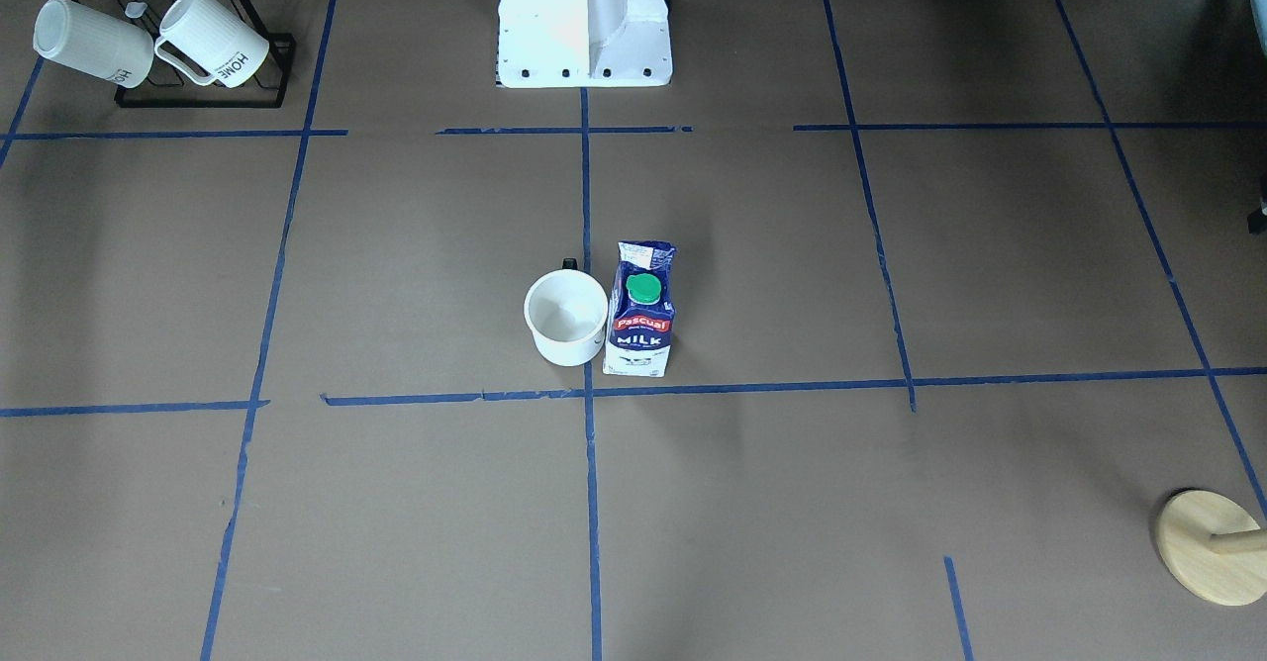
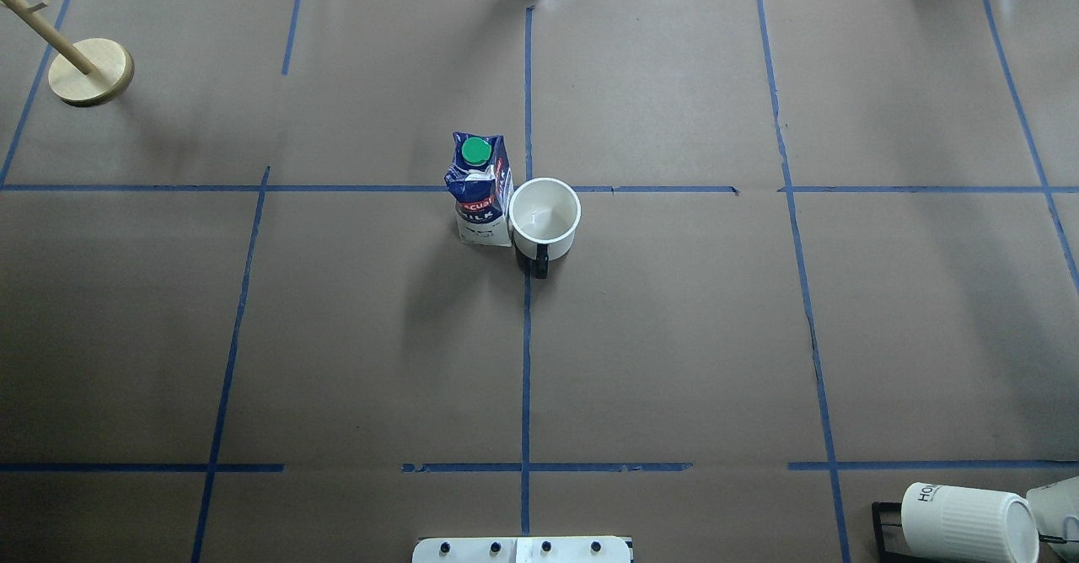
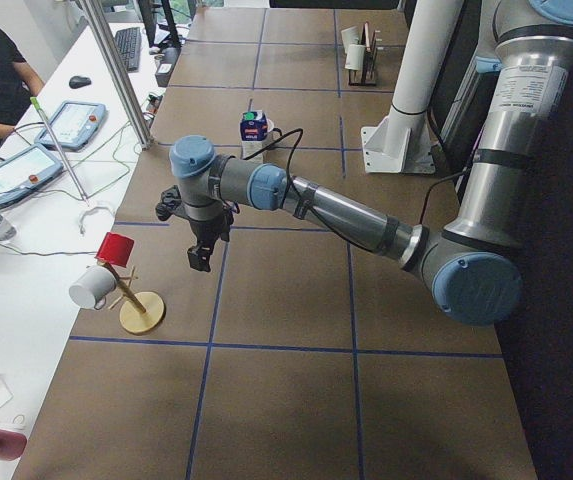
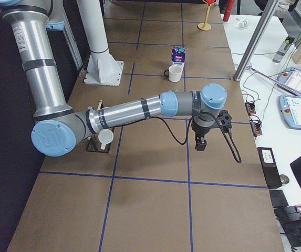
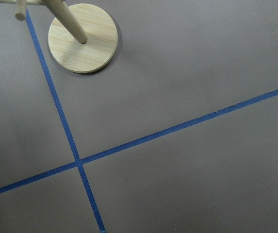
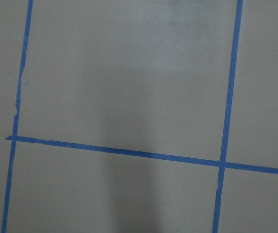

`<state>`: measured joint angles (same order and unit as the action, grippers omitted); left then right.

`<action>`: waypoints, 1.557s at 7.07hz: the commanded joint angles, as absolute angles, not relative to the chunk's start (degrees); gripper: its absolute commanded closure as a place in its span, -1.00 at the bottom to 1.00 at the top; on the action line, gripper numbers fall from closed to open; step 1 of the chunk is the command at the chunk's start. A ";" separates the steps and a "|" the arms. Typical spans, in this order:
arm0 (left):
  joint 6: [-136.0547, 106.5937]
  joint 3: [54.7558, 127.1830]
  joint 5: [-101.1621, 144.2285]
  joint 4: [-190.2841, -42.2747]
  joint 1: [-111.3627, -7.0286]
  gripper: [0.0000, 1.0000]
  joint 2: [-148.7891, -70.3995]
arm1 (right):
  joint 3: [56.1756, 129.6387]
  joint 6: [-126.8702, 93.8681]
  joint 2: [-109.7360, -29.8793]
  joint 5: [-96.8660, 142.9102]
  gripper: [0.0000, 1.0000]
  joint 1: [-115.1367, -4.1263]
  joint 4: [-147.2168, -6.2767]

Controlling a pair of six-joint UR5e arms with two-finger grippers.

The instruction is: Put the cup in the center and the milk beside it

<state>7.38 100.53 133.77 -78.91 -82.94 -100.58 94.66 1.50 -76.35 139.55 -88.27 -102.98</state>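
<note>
The cup (image 1: 565,317), a smooth white mug with a small black handle, stands upright on the middle blue tape line, just on the robot's side of the center crossing (image 1: 588,394). It also shows in the overhead view (image 2: 545,213). The milk (image 1: 641,310) carton stands upright right beside it, almost touching, on the robot's left (image 2: 480,192). My left gripper (image 3: 199,258) hangs over the table far from both, near a wooden stand. My right gripper (image 4: 200,144) hangs over bare table at the other end. Both show only in side views, so I cannot tell whether they are open or shut.
A black rack (image 1: 203,97) with ribbed white "HOME" mugs (image 1: 213,38) stands at the robot's near right corner. A wooden mug tree (image 2: 91,72) stands at the far left corner, below the left wrist camera (image 5: 83,43). The white robot base (image 1: 584,23) is at the table's near edge.
</note>
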 commanded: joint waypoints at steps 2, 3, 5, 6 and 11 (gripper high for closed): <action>7.38 96.17 133.86 -80.32 -82.88 -1.00 -100.81 | 99.22 1.76 -77.07 137.22 -1.00 -87.54 -106.00; 6.25 96.24 133.86 -80.85 -82.88 -1.00 -100.72 | 99.32 1.76 -76.99 136.41 -1.00 -87.45 -105.91; 4.92 97.03 133.95 -80.68 -82.88 -1.00 -100.99 | 99.14 1.76 -76.99 136.84 -1.00 -87.01 -105.82; 4.75 97.47 133.77 -80.68 -83.05 -1.00 -101.16 | 99.75 1.58 -77.08 137.28 -1.00 -87.01 -105.91; 4.83 97.74 133.68 -79.72 -84.20 -1.00 -100.81 | 99.32 1.67 -77.34 136.76 -1.00 -86.31 -105.56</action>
